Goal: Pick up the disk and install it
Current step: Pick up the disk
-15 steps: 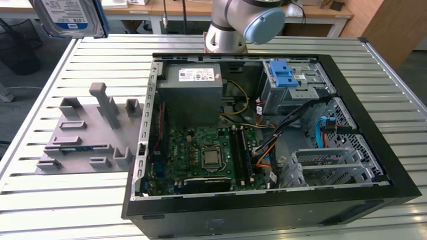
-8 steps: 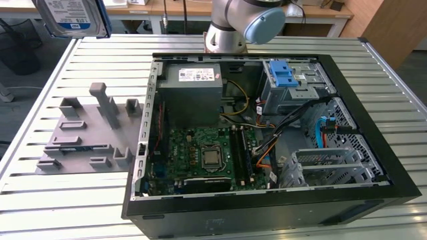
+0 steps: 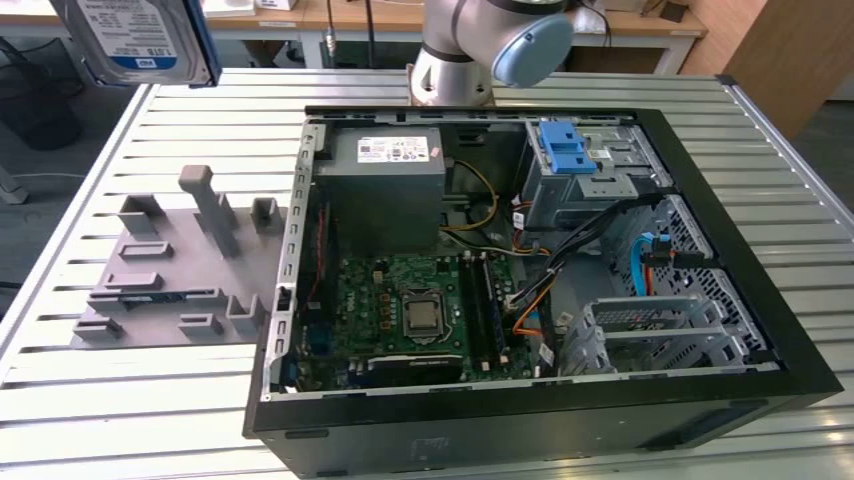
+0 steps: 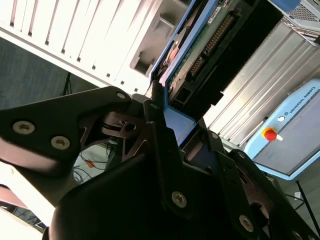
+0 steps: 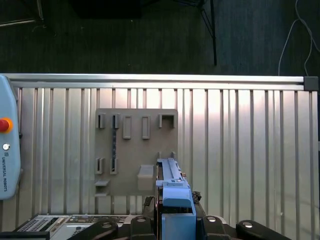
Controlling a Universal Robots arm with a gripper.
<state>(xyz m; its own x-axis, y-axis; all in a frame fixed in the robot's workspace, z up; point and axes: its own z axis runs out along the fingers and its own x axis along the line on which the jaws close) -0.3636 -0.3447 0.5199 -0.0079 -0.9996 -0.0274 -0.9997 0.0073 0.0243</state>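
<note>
Slatted table (image 3: 120, 420) carries an open computer case (image 3: 534, 415) and a grey fixture plate (image 3: 174, 275). The disk (image 3: 140, 40) is aloft at the exterior view's left, clear of the case. The gripper (image 4: 180, 117) is apparently clenched on its blue frame.

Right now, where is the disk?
In the exterior view's top left corner the disk hangs in the air, gripped by the gripper, above the grey rack beside the computer case.

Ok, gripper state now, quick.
Gripper: jaws closed on the disk, holding it up in the air.
</note>
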